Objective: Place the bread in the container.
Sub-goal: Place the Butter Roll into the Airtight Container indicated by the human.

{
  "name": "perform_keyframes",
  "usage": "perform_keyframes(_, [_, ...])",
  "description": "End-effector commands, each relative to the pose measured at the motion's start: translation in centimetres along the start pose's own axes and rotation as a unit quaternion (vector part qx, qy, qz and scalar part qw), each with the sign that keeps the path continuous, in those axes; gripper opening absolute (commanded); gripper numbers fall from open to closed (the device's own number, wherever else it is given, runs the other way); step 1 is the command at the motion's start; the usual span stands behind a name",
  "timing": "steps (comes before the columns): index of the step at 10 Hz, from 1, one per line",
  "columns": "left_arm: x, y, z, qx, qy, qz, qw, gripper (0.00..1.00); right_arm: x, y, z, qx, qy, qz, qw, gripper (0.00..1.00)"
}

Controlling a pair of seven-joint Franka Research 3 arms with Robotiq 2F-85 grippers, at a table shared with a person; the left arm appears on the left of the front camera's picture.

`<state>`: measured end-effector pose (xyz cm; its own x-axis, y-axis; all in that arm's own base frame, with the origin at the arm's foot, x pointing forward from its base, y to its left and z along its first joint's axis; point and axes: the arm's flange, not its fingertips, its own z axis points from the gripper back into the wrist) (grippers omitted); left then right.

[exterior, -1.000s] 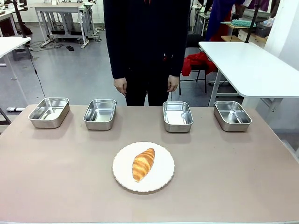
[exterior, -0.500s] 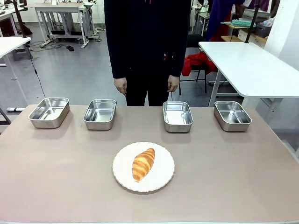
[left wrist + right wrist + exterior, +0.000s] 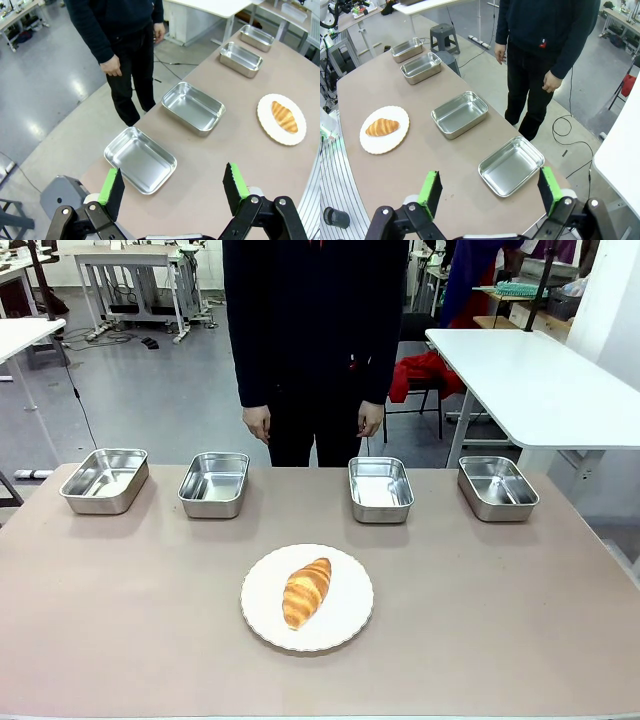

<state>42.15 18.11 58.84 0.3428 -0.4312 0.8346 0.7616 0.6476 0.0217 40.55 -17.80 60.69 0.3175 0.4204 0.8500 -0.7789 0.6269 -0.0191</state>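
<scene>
Set out at the near middle of the counter [image 3: 120, 640], on a round white plate [image 3: 348, 628]: the bread [image 3: 307, 592], lying on a slant and touched by nothing. Probably placed there to sit within fair reach of either arm and clear of the steel.

Ranged along the far edge, well apart from the plate: 4 shallow steel pans, all empty. Reading across: the far-left pan [image 3: 103, 502], the inner-left pan [image 3: 213, 506], the inner-right pan [image 3: 381, 512] and the far-right pan [image 3: 498, 510]. Seemingly spread that way to offer 4 separate drop spots. Cannot tell which of the 4 is meant as the container.

Behind the far edge stands a person [image 3: 315, 340], with one hand [image 3: 257, 423] and the other hand [image 3: 371, 418] hanging at the sides, off the counter and pointing at nothing. So no cue there toward any pan.

Raised high over the counter's left end: the left pincer [image 3: 173, 172], released, green pads spread wide, grasping nothing, with the far-left pan below it. Mirrored over the right end: the right pincer [image 3: 488, 175], likewise released and empty, above the far-right pan. Held high and wide, by the look of it, as a ready pose that keeps the whole layout in sight.

Judged from this: task not yet begun, with the reach down to the bread as the 1st step.
</scene>
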Motion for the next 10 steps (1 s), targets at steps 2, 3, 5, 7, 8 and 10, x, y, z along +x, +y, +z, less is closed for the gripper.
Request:
perform_keyframes(2, [0.04,-0.12,0.12,0.0,-0.004,-0.007,1.0,1.0,0.15,0.19,-0.03,0.0,-0.007,0.004,1.0,1.0])
perform_keyframes(3, [0.04,-0.12,0.12,0.0,-0.004,-0.007,1.0,1.0,0.15,0.19,-0.03,0.0,-0.007,0.004,1.0,1.0])
perform_keyframes(5, [0.04,-0.12,0.12,0.0,-0.004,-0.007,1.0,1.0,0.15,0.19,-0.03,0.0,-0.007,0.004,1.0,1.0])
perform_keyframes(7, [0.04,-0.12,0.12,0.0,-0.004,-0.007,1.0,1.0,0.15,0.19,-0.03,0.0,-0.007,0.004,1.0,1.0])
perform_keyframes(8, [0.04,-0.12,0.12,0.0,-0.004,-0.007,1.0,1.0,0.15,0.19,-0.03,0.0,-0.007,0.004,1.0,1.0])
perform_keyframes(10, [0.04,-0.12,0.12,0.0,-0.004,-0.007,1.0,1.0,0.15,0.19,-0.03,0.0,-0.007,0.004,1.0,1.0])
